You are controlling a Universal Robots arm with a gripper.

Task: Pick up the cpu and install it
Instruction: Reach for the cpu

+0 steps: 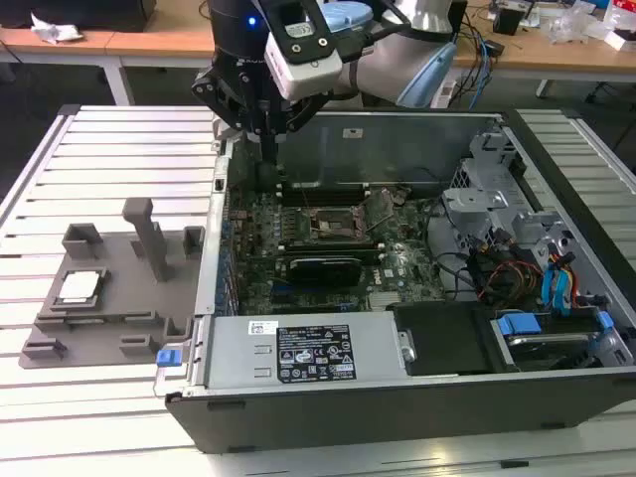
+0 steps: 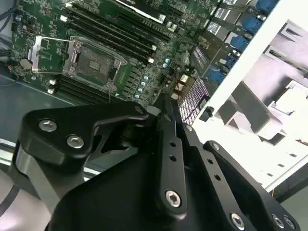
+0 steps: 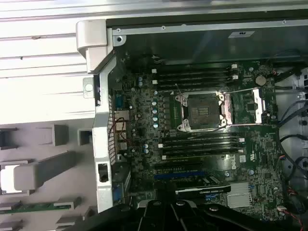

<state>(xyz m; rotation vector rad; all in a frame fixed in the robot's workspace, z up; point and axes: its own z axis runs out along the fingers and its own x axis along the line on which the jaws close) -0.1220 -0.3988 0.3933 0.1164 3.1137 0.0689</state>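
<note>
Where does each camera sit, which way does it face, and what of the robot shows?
Exterior view: off the arm, raised, looking down on the open black computer case and, at the exterior view's left, the shiny square cpu in the grey plastic fixture tray; arm and black gripper show.
Second wrist view: behind the gripper, looking along it at the green motherboard.
First wrist view: looks down on the motherboard; gripper links show.
Shared: both wrist views show the black square metal-framed socket.
</note>
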